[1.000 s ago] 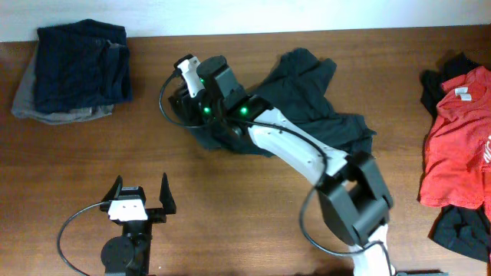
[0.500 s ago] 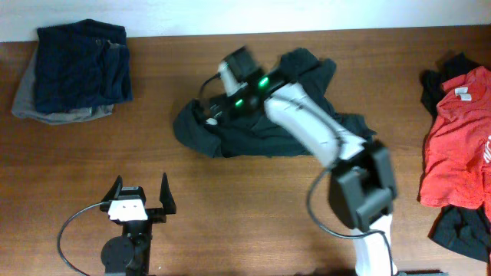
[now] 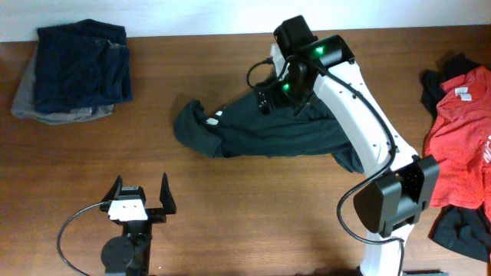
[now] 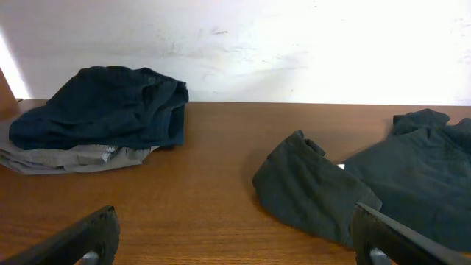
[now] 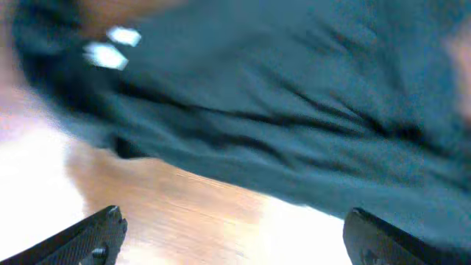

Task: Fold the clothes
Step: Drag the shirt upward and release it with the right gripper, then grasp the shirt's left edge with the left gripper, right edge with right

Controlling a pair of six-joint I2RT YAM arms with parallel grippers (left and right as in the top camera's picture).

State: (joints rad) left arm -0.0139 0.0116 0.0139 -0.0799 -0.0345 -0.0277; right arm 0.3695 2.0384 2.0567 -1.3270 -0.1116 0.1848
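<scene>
1. Overhead, the dark green garment (image 3: 268, 136) lies stretched across the middle of the table (image 3: 230, 222), its left end curled over beside a white tag (image 3: 217, 116); that end has been let down within the last second.
2. It has been released by the right gripper (image 3: 266, 96), now pulled back over its upper edge with jaws wide and empty; spreading is judged done, folding not begun.
3. The left gripper (image 3: 140, 190) is parked open and empty; a folded navy pile (image 3: 77, 69) and a red garment (image 3: 460, 130) lie well apart at either side; nothing is seen in the way.
</scene>
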